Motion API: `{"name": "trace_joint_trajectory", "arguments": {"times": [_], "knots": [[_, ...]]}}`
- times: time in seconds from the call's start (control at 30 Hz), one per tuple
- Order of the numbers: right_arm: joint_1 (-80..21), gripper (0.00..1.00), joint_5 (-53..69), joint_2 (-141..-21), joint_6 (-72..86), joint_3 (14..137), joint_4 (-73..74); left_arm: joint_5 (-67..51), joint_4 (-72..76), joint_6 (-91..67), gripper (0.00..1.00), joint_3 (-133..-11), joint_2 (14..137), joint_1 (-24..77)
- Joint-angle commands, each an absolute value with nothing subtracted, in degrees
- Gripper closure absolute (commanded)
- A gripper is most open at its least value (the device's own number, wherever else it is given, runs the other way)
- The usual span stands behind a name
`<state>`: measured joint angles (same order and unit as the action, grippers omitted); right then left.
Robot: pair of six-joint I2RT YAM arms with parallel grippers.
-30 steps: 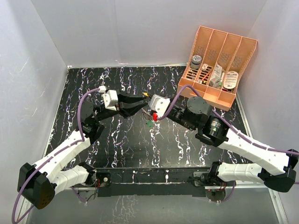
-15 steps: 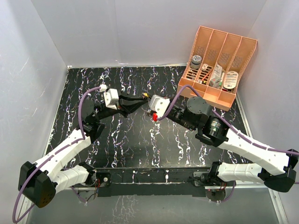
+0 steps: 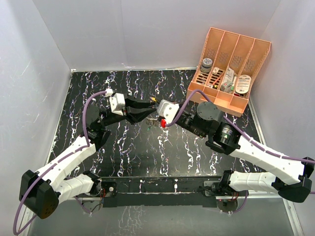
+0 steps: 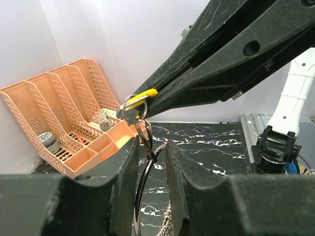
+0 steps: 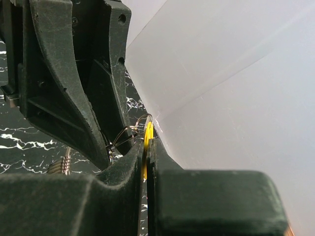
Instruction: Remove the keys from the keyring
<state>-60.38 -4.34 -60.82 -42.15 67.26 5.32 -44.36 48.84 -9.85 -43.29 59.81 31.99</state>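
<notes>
Top: left tool [image 3: 149, 109] and right tool [image 3: 158, 114] meet tip to tip above the desk [image 3: 123, 152], rack [image 3: 229, 64] far right. Ring and keys are too small to read here.

Left wrist: left tool is at a narrow gap. The ring [image 4: 141, 189] runs through the gap and looks loose, not pinched. The right tool's tips clamp the yellow key [image 4: 143, 94], which is on a small loop [image 4: 132, 106] above the ring.

Right wrist: right tool is closed flat on the yellow key, with thin wire beside it.

Risks:
- A pull with the left gap this slack could let the ring slide out.
- A hard tug could yank the key from the right pinch and drop it on the desk.
- Twisting could bend the wire.

Versus one second ago: the left tips are as near the right tool as before. The green key that hung below them is no longer clear.
</notes>
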Motion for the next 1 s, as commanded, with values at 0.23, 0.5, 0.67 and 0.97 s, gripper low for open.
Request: {"name": "trace_joint_trajectory", "arguments": {"times": [0.23, 0.5, 0.67, 0.97], "knots": [[-60.5, 1.0, -3.4, -58.7, -42.8, 67.5, -0.8, -47.1, 55.8, -13.2, 0.76, -42.5, 59.1, 31.6], [-60.4, 1.0, -3.1, -58.6, -42.6, 67.2, -1.0, -48.5, 58.9, -16.5, 0.8, -43.2, 61.3, 31.1], [-60.4, 1.0, -3.2, -58.5, -42.6, 67.1, -1.5, -48.9, 61.0, -18.7, 0.81, -42.8, 62.9, 31.0], [-60.5, 1.0, -3.4, -58.9, -42.6, 67.0, -1.8, -45.9, 62.6, -18.3, 0.88, -41.2, 61.8, 31.0]]}}
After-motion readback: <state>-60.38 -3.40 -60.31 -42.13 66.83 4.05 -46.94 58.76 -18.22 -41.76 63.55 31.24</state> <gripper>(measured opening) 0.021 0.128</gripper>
